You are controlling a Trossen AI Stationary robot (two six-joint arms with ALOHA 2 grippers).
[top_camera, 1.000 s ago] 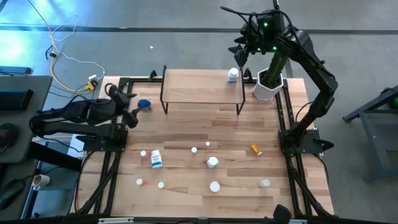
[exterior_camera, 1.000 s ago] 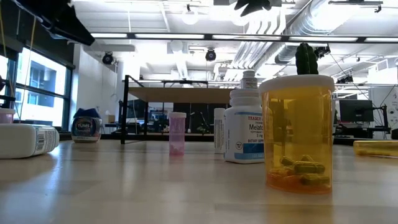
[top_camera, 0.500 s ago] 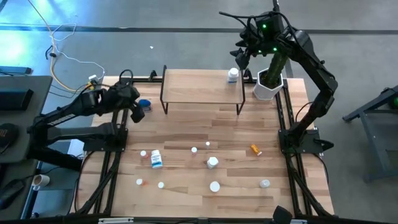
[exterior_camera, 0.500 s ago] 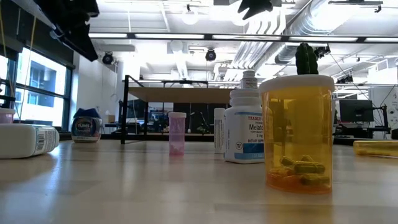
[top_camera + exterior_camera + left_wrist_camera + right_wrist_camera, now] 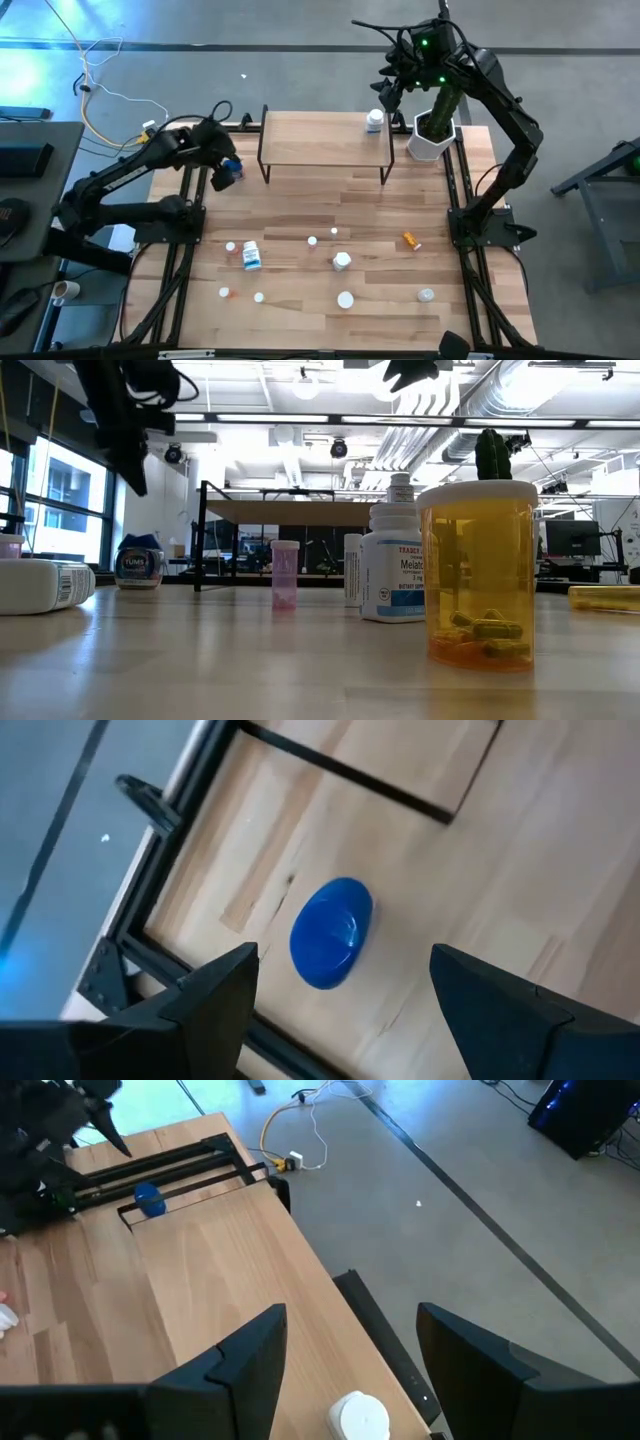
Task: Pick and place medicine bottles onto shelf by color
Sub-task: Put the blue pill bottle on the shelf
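1. The left gripper (image 5: 340,995) hangs above the blue-lidded jar (image 5: 331,932), which stands on the table (image 5: 300,215) near its far left corner, just left of the shelf (image 5: 325,139). In the left wrist view the jar lies between the two fingers, clear of both.
2. The right gripper (image 5: 350,1350) hovers over the shelf's right end, above the white bottle (image 5: 374,121) standing there; the white cap shows between its fingers, untouched.
3. Count on the shelf: one white bottle.
4. Count on the table from above: one blue-lidded jar, one blue-labelled white bottle (image 5: 251,256) lying on its side, one orange bottle (image 5: 410,240) lying at the right, and about eight small white or pale bottles and vials scattered across the near half; the smallest are too tiny to sort by colour.
5. A white pot with a green plant (image 5: 432,135) stands at the far right corner, beside the shelf.
6. Left gripper: jaws spread wide, holding nothing.
7. Right gripper: jaws spread wide, holding nothing.
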